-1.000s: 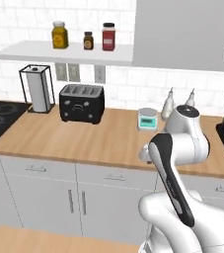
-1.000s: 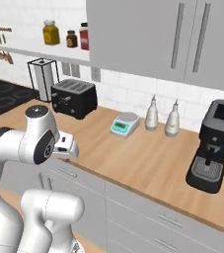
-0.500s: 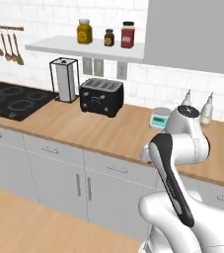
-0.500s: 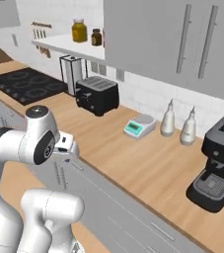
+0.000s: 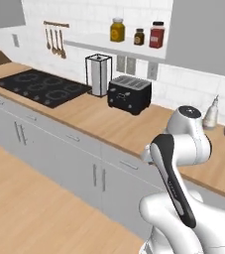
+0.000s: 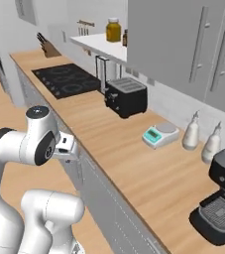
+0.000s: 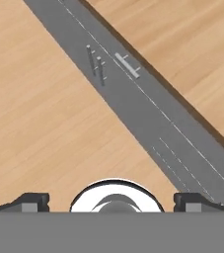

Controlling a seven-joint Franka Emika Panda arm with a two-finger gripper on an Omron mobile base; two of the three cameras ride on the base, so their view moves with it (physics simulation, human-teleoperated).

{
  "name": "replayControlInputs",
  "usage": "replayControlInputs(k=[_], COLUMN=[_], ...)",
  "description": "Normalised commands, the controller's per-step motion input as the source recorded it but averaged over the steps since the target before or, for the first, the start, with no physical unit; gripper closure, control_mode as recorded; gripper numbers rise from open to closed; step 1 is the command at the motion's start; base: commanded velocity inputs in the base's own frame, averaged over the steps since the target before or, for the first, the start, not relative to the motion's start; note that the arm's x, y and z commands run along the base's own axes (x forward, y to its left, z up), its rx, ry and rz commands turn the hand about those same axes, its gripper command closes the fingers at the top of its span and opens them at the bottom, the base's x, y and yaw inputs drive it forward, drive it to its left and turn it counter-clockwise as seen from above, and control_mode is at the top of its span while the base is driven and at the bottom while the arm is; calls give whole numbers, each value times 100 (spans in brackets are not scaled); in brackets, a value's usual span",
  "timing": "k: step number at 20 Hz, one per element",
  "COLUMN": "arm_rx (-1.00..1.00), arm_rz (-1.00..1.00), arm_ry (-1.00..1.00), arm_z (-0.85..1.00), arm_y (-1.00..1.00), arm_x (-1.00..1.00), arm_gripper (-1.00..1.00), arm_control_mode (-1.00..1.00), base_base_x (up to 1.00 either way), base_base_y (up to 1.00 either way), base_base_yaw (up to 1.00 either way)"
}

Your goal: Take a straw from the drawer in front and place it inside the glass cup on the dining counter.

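Gripper (image 7: pixel 111 200) hangs wide open with nothing between its fingers, looking down over the grey cabinet fronts (image 7: pixel 148 106) and wood floor (image 7: pixel 39 123). You see closed drawers (image 5: pixel 67 136) beneath the wall counter (image 5: pixel 109 121); the straw's place can't be told.

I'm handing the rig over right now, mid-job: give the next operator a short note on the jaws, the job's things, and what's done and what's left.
Gripper: jaws wide open, holding nothing, pointing down at the grey cabinet fronts and the wood floor.
Drawers under the wall counter are all shut; which one holds the straw cannot be told.
Done: nothing yet.
Left: open the drawer, take the straw, find the glass cup on the dining counter, drop it in.
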Motion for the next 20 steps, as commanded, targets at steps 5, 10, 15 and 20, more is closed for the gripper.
replayControlInputs(k=[5, 10, 15, 20], arm_rx=[0, 0, 0, -1], arm_rz=[0, 0, 0, 34], arm_ry=[0, 0, 0, -13], arm_z=[0, 0, 0, -43], arm_y=[0, 0, 0, -18], arm_x=[0, 0, 0, -8], arm_gripper=[-100, -100, -100, -100], arm_control_mode=[100, 100, 100, -100], base_base_x=[0, 0, -2, 0], base_base_y=[-59, -60, -41, 0], base_base_yaw=[45, 45, 43, 0])
